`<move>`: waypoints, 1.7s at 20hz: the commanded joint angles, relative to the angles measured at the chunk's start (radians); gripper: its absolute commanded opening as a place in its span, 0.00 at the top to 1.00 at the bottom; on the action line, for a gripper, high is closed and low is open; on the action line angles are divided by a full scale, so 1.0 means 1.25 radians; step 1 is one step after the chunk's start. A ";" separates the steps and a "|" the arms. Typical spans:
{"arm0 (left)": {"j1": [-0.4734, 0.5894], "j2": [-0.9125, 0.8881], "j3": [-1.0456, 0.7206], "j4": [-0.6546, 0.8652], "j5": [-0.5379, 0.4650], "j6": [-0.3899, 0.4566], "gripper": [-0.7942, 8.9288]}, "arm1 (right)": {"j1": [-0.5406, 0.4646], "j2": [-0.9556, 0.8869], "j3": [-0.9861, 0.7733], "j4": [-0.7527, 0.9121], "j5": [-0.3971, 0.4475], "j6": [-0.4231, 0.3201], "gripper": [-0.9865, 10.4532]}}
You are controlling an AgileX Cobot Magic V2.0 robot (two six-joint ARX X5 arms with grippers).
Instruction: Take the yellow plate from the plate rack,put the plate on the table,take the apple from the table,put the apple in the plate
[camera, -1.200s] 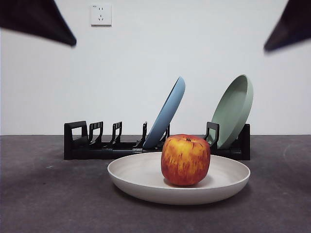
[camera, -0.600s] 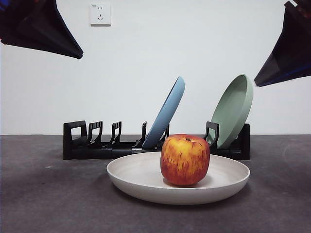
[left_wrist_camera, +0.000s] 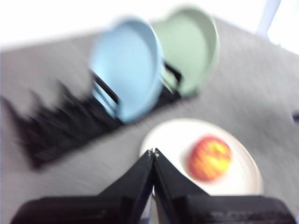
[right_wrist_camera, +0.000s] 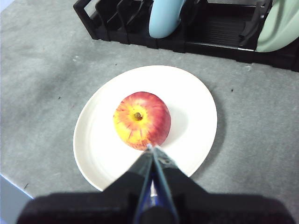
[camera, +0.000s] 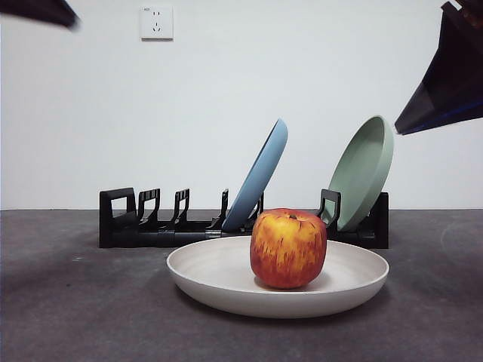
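My left wrist view is smeared with blur, so the plate rack (left_wrist_camera: 88, 119) reads only as a jagged black strip. In the front view the yellow plate (camera: 226, 275) hides part of the rack's base, and the apple (camera: 288, 249) covers a bit of the plate's far rim. The apple sits inside the plate, and the plate lies flat on the table (camera: 75, 317), just in front of the rack. A light blue plate (camera: 260, 175) and a pale green plate (camera: 364, 172) lean in the rack's slots (a wall socket (camera: 156, 23) sits above). My left gripper (left_wrist_camera: 153, 153) is clenched and empty; my right gripper (right_wrist_camera: 152, 150) hangs to the right of the apple, pressed closed, holding nothing.
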 commanded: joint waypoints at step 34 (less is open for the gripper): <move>0.400 -0.473 -0.479 0.081 -0.001 0.075 0.92 | 0.001 0.000 -0.002 -0.008 0.003 0.007 0.92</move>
